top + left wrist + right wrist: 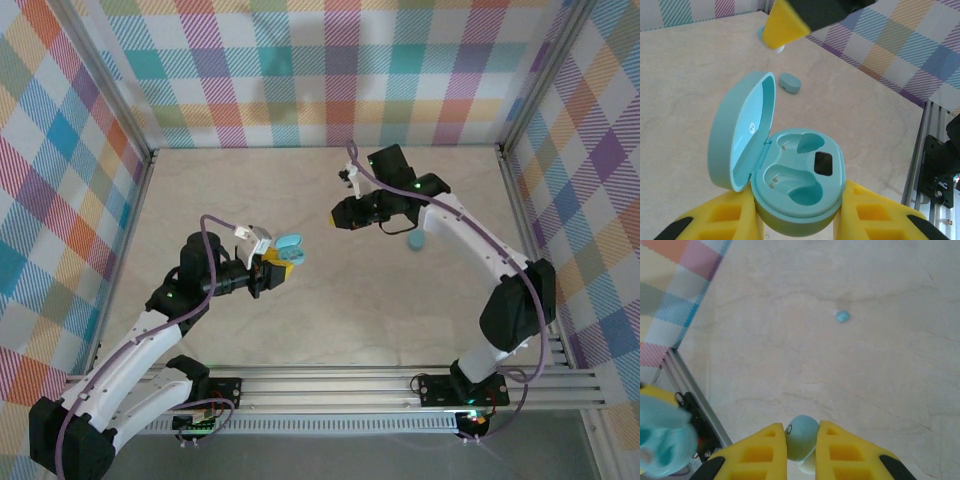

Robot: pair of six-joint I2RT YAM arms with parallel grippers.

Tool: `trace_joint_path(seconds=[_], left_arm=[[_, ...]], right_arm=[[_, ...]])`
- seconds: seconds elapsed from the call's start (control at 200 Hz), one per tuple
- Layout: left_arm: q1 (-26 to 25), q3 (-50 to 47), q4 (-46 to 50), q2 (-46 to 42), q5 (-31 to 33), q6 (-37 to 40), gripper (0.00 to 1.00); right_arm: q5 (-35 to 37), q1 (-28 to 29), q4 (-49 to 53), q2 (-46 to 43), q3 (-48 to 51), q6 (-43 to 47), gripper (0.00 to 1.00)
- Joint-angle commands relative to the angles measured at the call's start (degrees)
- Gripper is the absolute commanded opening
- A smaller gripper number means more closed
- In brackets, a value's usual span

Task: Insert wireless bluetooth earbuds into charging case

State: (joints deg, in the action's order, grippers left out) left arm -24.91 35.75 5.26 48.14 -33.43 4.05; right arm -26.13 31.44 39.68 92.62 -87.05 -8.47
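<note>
- Left pincer (801,220): clenched on the charging case (800,185). You see its yellow fingers (725,217) pressing the base from either side, clear of the tabletop (330,320).
- Charging case: the lid is hinged open and stands up at the left of the base in the left wrist view. Both wells in the base are empty. In the overhead view you find the case at the tip of the left pincer, left of the tabletop's middle.
- Right pincer (802,432): grasping the first earbud (802,440) between its yellow fingers, raised off the tabletop. In the overhead view it lies beyond and to the right of the case, apart from it.
- Second earbud (415,241): lies loose on the tabletop, ahead of the right pincer in the right wrist view, well apart from the case.
- Patterned walls (330,70): checked cloth encloses the tabletop on three sides.
</note>
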Motion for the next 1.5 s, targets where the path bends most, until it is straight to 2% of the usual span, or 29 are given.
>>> trace_joint_path(seconds=[0.0, 0.35, 0.795, 1.09, 1.495], left_arm=[[0.76, -1.11, -3.86, -0.69, -0.24, -0.36, 0.01], [0.77, -1.8, -7.97, -0.41, -1.95, 0.42, 0.01], [0.69, -3.58, -11.74, -0.75, -5.32, 1.23, 0.0], [0.74, -3.58, -11.33, -1.73, -6.98, 1.14, 0.0], [0.74, -2.81, -10.55, -2.01, -9.27, 1.39, 0.0]], right_arm=[[-4.05, 1.23, 0.04, -2.82, -0.93, 3.62, 0.14], [-8.74, 7.58, -0.61, -6.66, -1.37, 10.31, 0.15], [-12.8, 11.95, 3.95, -3.01, -4.24, 18.4, 0.17], [-8.81, 12.94, 9.5, 0.88, -8.61, 21.36, 0.16], [-5.53, 13.56, 11.36, 2.29, -8.76, 23.06, 0.18]])
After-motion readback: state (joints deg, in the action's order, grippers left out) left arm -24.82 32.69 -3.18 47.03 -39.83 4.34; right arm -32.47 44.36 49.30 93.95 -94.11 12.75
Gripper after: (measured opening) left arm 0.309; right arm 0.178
